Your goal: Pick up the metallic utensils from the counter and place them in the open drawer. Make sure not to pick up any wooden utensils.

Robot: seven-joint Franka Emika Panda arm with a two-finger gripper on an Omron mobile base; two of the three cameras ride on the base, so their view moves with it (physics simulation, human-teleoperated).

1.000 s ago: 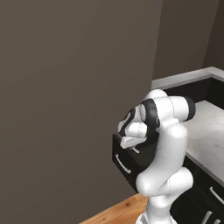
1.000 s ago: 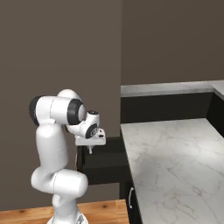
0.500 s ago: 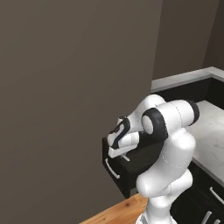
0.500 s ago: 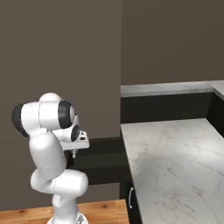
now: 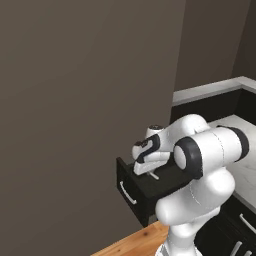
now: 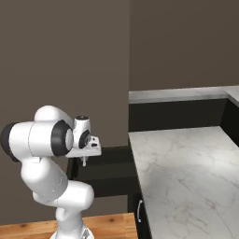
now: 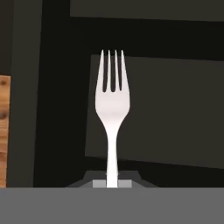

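Silvery fork (image 7: pixel 112 109) in gripper (image 7: pixel 112 183) over drawer (image 5: pixel 150 192)

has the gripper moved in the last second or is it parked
Yes. Against the counter in the right base view, the gripper swung further left of its edge, still over the open drawer.

fork (image 7: pixel 112 118) in claw (image 5: pixel 153 175), above open drawer (image 5: pixel 150 192), counter (image 6: pixel 186 172) right

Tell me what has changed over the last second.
The arm swung left, carrying the pincer a little further from the counter, still over the open drawer. The pincer stayed shut on the fork, tines pointing into the drawer. The drawer stayed open.
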